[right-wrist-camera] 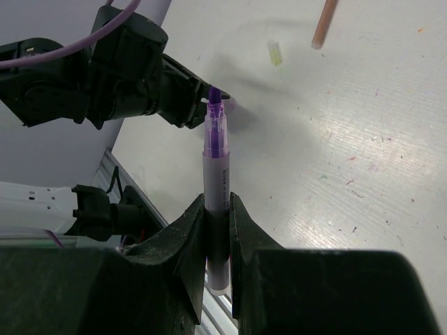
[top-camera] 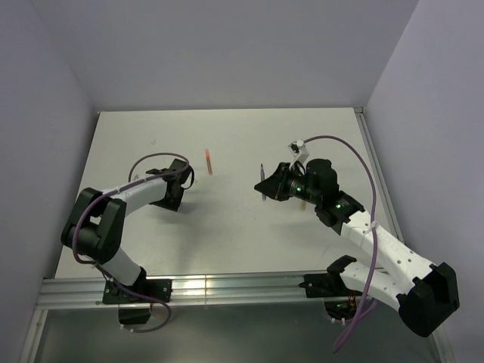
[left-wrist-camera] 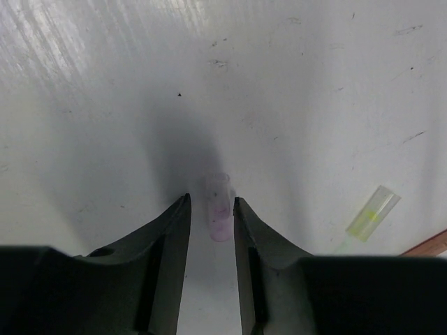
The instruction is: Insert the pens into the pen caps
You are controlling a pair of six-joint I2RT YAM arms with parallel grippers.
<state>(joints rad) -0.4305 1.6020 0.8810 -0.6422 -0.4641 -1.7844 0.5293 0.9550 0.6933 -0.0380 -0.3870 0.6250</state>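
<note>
The left arm (top-camera: pixel 128 193) reaches low across the bench (left-wrist-camera: pixel 314 84), the left jaws released and straddling the lilac cap (left-wrist-camera: pixel 218 209), a short translucent stub lying between them. The right arm (top-camera: pixel 378 242) is raised mid-bench, the right jaws clenched on the purple pen (right-wrist-camera: pixel 216 160), whose bare tip points up

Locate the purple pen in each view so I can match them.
Top external: purple pen right of centre, in the right gripper.
Left wrist: not in view.
Right wrist: pen upright at centre, clamped in that gripper.
Shared landmark: the left gripper, seen in all three.
</note>
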